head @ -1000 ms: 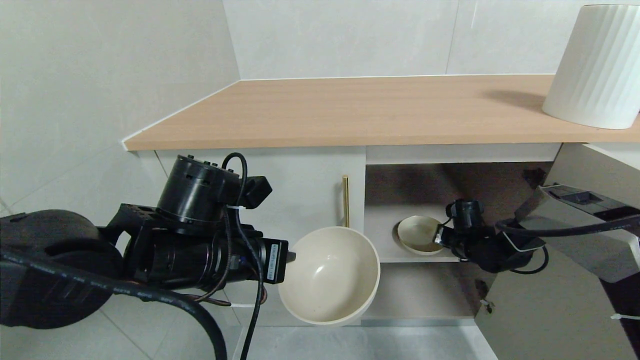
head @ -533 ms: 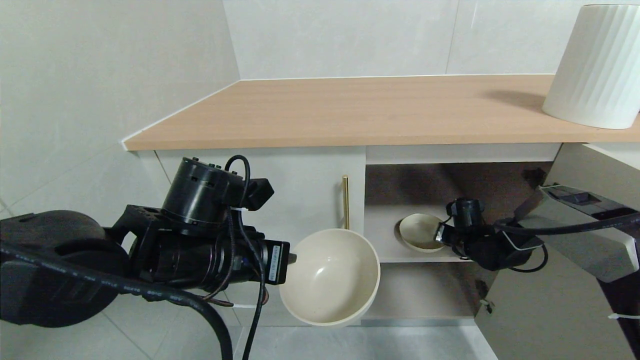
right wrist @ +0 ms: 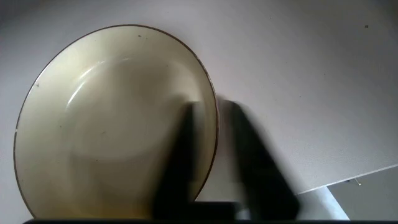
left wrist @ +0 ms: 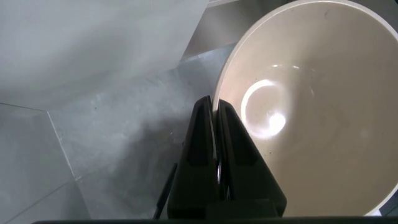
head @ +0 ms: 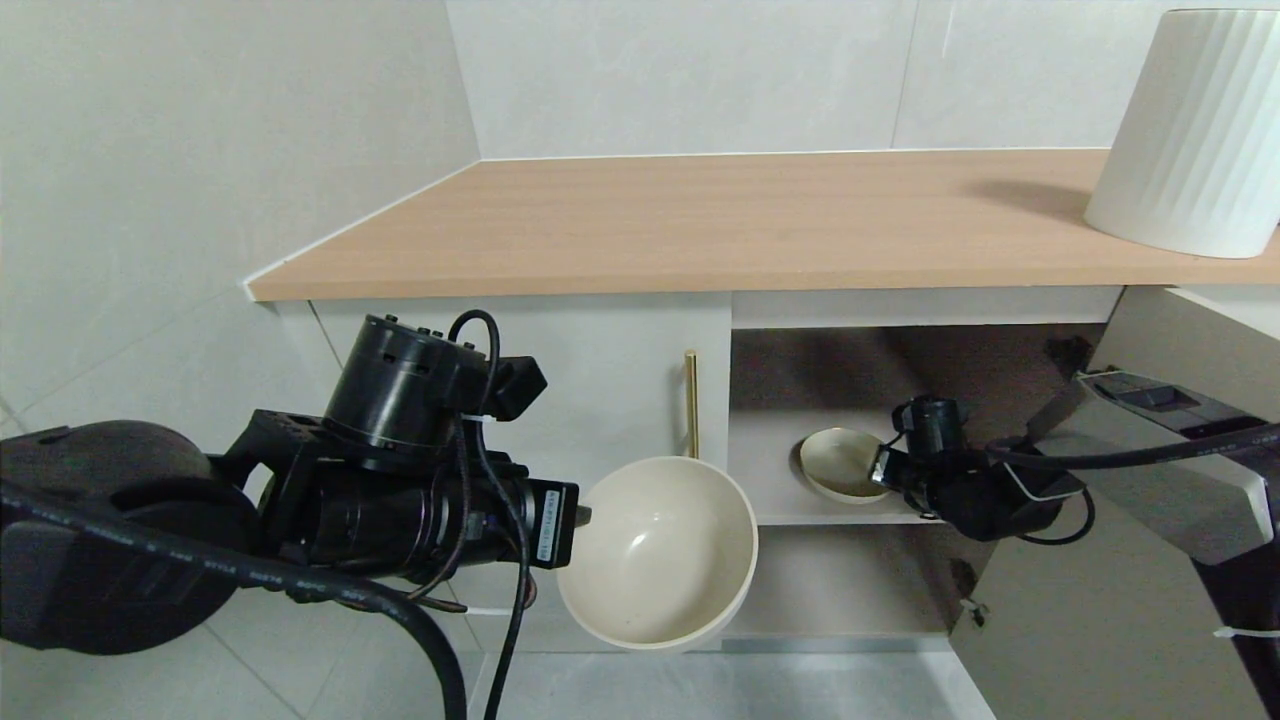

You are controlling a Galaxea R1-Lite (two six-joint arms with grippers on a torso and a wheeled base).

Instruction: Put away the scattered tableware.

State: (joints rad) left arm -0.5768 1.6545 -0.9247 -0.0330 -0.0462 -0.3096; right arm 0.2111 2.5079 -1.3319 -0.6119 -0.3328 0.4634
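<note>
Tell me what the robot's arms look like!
The left arm is black, made of round drum-shaped joints, with thick black cables looping around it and a white label near the wrist. The right arm has a boxy silver-grey part, then a black wrist with a thin black cable. The left end effector and right end effector both have flat black fingers.
</note>
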